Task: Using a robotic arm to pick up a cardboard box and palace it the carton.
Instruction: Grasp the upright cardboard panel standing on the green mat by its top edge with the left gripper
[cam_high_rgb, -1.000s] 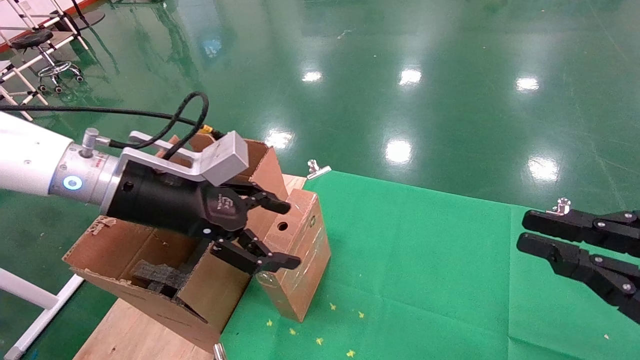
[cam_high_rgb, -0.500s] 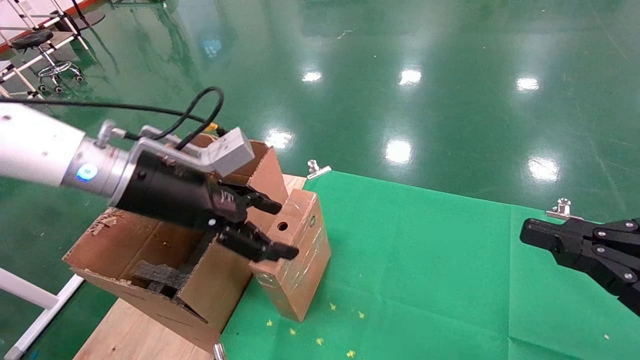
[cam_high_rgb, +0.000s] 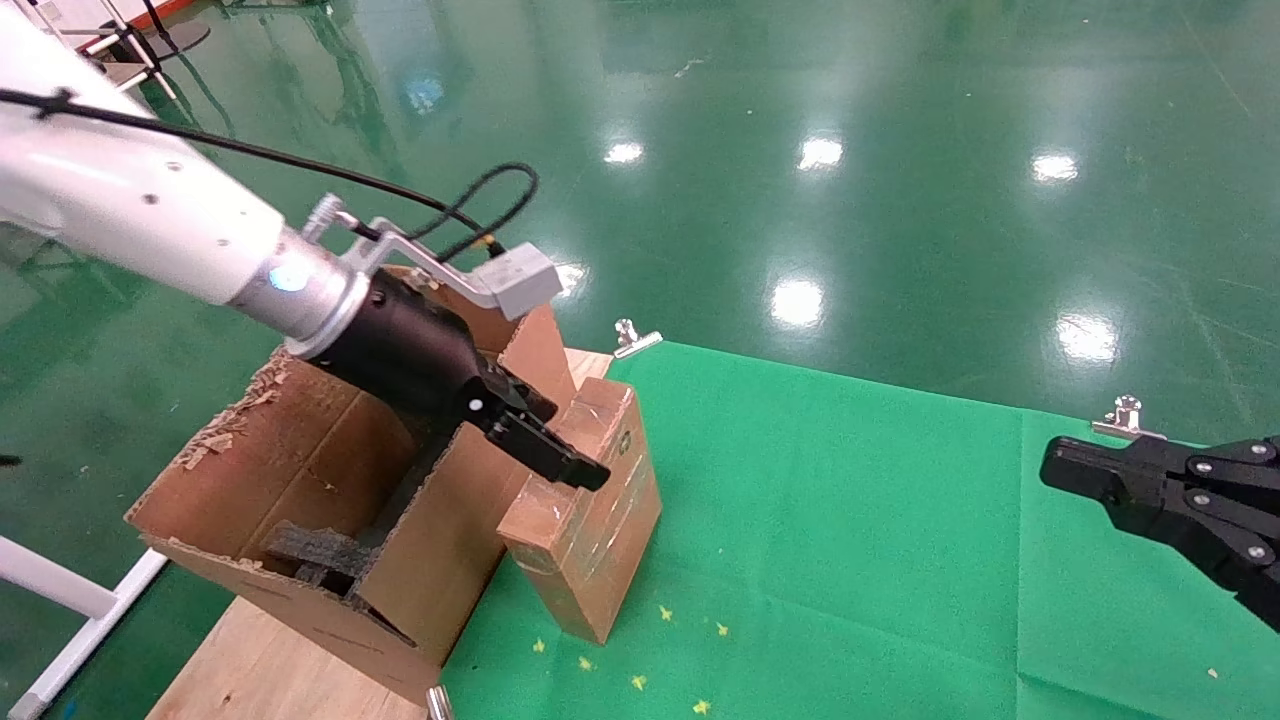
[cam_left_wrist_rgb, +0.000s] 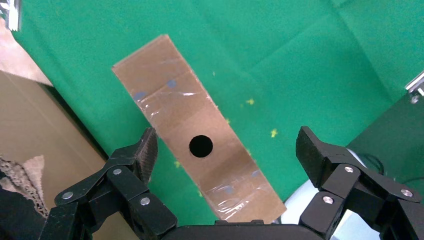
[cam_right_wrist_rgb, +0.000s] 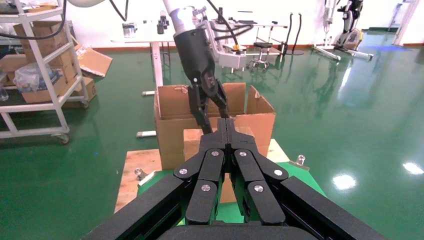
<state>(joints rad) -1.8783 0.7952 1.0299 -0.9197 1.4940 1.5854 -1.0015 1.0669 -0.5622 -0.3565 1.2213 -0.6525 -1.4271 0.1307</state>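
Three views of one table scene

The cardboard box (cam_high_rgb: 585, 510) was seen obliquely from the head, closely from above by the left wrist (cam_left_wrist_rgb: 200, 145), and distantly, level, by the right wrist (cam_right_wrist_rgb: 192, 142).

Brown cardboard box (cam_high_rgb: 585, 520), glossy clear tape; brown carton (cam_high_rgb: 330, 500); green cloth (cam_high_rgb: 850, 540), yellow specks; black fingers (cam_left_wrist_rgb: 147, 152).

The cardboard box (cam_high_rgb: 585, 520) is a small brown sealed box banded with glossy clear tape, standing on end directly beneath the open tool (cam_left_wrist_rgb: 225, 150) of the robotic arm (cam_high_rgb: 150, 215). Its upper end (cam_left_wrist_rgb: 200, 165) has one round hole and lies between the spread fingers (cam_left_wrist_rgb: 145, 152). The carton (cam_high_rgb: 330, 490), large and ragged-flapped with dark foam inside, stands just beside the box, under the arm's wrist.
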